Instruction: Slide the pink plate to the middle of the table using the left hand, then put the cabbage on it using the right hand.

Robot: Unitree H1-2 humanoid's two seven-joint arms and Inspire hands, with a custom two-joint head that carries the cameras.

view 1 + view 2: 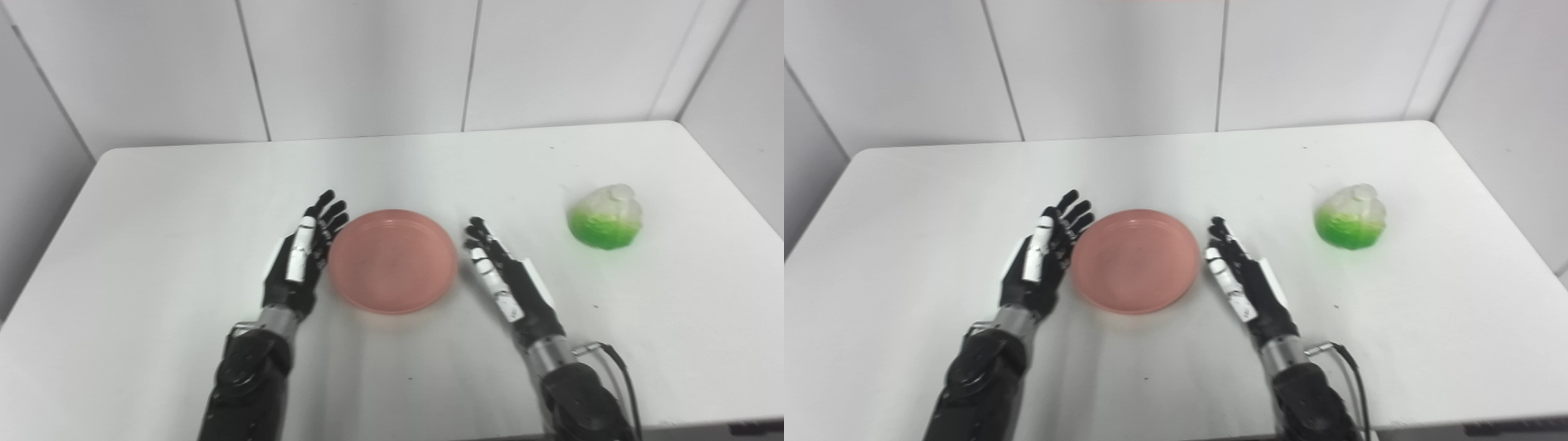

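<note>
Two open, empty hands flank the pink plate (393, 260) mid-table in the left eye view: left hand (304, 254) at its 9 o'clock rim, right hand (502, 275) at 3. Right eye view: cabbage (1350, 217) at 2 o'clock, well apart; sliding looks finished, so the right hand must reach and grasp it.

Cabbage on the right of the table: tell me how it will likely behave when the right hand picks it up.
The rounded green-and-white cabbage may roll if nudged, since it sits on a curved base. Its glossy, translucent top suggests a light plastic model, possibly slippery. The open right hand should probably wrap around it.
</note>
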